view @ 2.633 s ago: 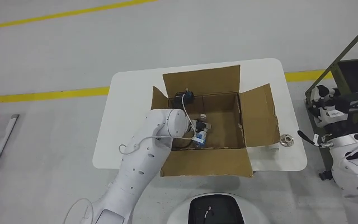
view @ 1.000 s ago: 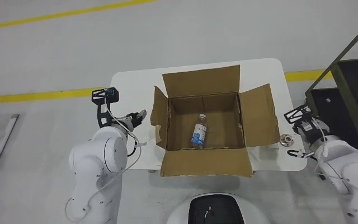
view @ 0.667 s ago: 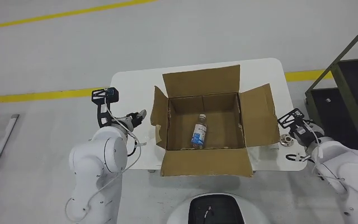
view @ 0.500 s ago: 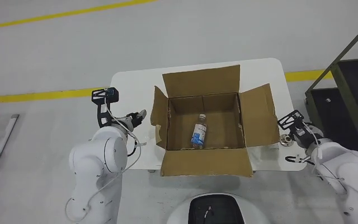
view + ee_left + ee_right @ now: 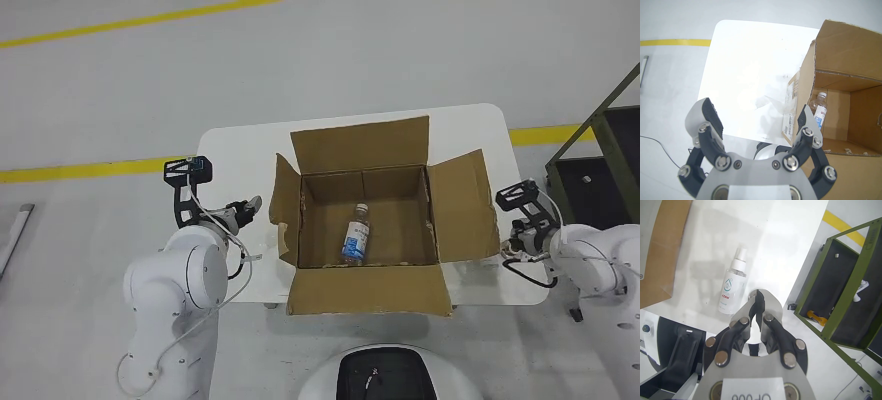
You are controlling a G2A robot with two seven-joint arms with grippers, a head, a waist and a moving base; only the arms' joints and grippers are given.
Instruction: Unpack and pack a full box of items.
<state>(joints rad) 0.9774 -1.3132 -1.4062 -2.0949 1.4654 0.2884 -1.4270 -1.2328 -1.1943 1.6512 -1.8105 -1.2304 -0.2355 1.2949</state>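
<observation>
Box (image 5: 395, 230) holds bottle (image 5: 355, 236); left pincer (image 5: 756, 109) wide, right pincer (image 5: 756, 295) narrow beside spray bottle (image 5: 733, 291).

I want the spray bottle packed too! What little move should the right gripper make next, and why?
Probably open up first: the right gripper is shut beside the spray bottle on the table, outside the box, so it cannot grasp it yet.

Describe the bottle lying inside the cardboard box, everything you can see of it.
The clear plastic bottle with a white cap and a white-and-blue label lies on its side on the floor of the open brown cardboard box, cap toward the far wall, base near the near wall. Only the box floor touches it.
</observation>
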